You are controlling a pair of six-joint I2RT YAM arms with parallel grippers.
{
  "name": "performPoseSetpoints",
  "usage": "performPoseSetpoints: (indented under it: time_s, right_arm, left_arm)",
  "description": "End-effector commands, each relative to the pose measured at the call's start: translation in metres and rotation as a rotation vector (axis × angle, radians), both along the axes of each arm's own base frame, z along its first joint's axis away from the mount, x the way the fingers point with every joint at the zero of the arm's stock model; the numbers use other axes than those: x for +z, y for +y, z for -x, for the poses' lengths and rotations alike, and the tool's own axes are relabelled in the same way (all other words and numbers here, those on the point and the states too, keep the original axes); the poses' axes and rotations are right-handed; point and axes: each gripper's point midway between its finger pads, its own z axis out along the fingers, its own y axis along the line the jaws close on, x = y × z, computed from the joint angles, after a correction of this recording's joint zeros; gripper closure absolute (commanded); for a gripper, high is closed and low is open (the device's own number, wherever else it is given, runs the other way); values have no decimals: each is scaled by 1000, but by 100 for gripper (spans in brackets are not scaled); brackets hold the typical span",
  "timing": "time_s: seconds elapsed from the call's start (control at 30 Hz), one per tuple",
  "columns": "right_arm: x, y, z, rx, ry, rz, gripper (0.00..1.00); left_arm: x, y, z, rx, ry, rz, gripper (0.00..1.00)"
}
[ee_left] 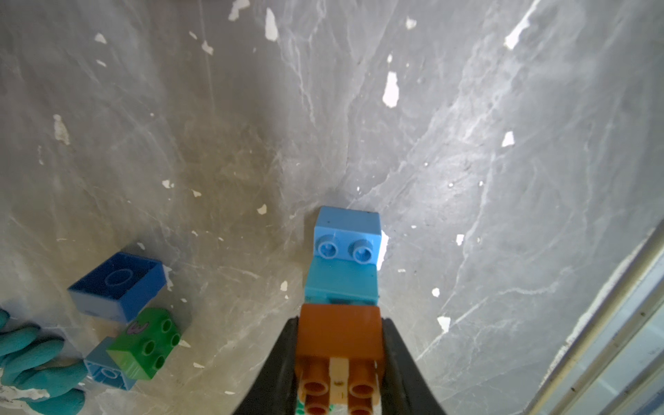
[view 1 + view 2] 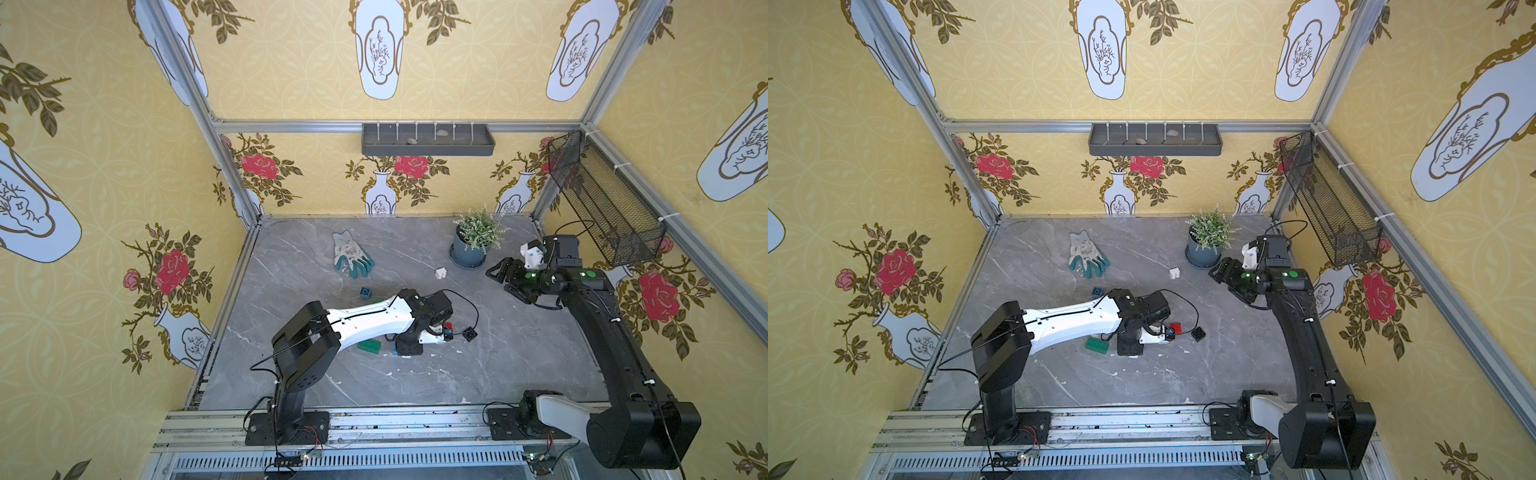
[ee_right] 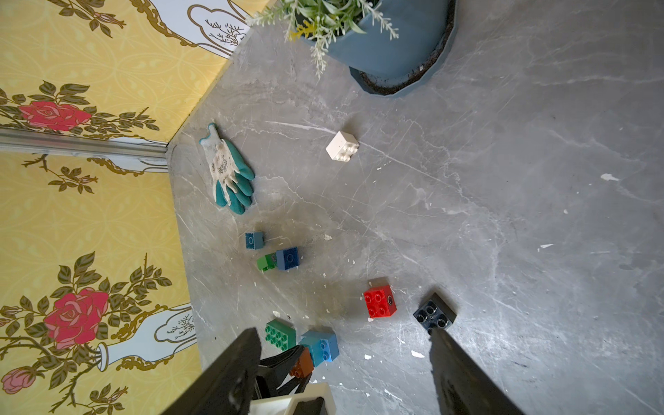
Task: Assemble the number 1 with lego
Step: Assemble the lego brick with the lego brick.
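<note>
Orange brick [image 1: 339,337] clamped in left jaws; right jaws apart; marbled tabletop [image 1: 467,143], perhaps chipped; floral walls [image 2: 104,166].

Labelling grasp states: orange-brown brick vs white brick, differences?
The left gripper clamps the orange-brown brick in its jaws; the white brick lies free on the table. The clamped one joins light blue bricks; the white one sits alone. Both are square with four studs.

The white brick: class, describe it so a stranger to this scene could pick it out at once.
Find the potted plant at the back of the grey table. Beside it, on the side towards the glove, a small square white brick sits alone. It is the only white one; the rest are coloured or black and lie nearer the front.
</note>
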Motion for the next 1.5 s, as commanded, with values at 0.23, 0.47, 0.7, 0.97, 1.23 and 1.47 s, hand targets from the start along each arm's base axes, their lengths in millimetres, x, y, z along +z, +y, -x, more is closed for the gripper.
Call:
performPoseSetpoints:
  time_s: [0.23, 0.47, 0.7, 0.97, 1.23, 1.47]
  right_arm:
    - [3, 1, -2, 2, -15, -3, 24]
    - [3, 1, -3, 7, -18, 1, 24]
    - [3, 0, -5, 10, -19, 5, 24]
    - [4, 0, -4, 13, -24, 6, 24]
    - [6, -2, -2, 16, -36, 5, 24]
    - [8, -3, -1, 15, -38, -2, 24]
  left_arm:
    - [-13, 4, 6, -24, 40, -33, 76]
    - [-21, 9, 11, 60, 89, -69, 79]
    - [-33, 18, 18, 146, 132, -114, 81]
    - [-45, 19, 23, 176, 164, -123, 72]
    - [-25, 14, 10, 176, 84, -54, 51]
    - [31, -9, -5, 205, -7, 144, 45]
